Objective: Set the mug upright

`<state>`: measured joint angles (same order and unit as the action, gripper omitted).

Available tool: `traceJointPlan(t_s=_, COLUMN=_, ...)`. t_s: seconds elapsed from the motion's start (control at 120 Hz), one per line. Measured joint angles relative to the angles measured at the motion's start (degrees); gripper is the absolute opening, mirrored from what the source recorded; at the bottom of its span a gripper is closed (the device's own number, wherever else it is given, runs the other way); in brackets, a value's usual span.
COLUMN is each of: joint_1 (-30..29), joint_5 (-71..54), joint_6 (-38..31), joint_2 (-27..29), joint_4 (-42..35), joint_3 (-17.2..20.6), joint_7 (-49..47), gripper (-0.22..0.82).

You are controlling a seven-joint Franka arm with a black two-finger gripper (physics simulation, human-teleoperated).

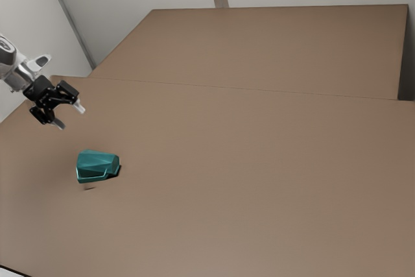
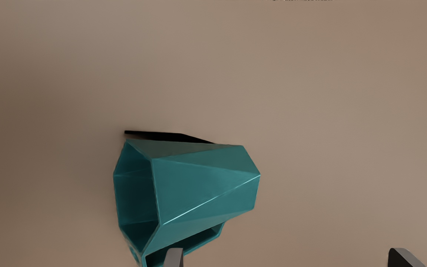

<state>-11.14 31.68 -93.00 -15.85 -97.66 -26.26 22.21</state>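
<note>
surface: broad brown table (image 1: 259, 160), pale wall (image 1: 130, 4) beyond
mug (image 1: 97, 165): teal, faceted, lying on its side on the table, handle (image 2: 203, 243) along one side
gripper (image 1: 63, 109): fingers wide apart, empty, above the table near the mug

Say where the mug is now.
The mug lies on its side on the table, toward the exterior view's left, below the open gripper in that picture.
</note>
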Motion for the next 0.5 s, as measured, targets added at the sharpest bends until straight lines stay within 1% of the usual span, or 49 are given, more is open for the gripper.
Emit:
traceJointPlan(t_s=0.117, joint_1=-1.2, joint_5=7.4, joint_6=-0.5, joint_2=-3.2, joint_4=-2.3, joint_3=-2.0, joint_7=5.5, gripper=0.6)
traceJointPlan(t_s=0.25, joint_1=-2.0, joint_5=11.3, joint_6=-0.7, joint_2=-4.8, joint_4=-4.6, joint_3=-4.2, joint_7=10.9, gripper=0.6)
traceJointPlan(t_s=0.5, joint_1=-3.2, joint_5=14.2, joint_6=-1.0, joint_2=-7.6, joint_4=-7.0, joint_3=-5.5, joint_7=19.2, gripper=0.6)
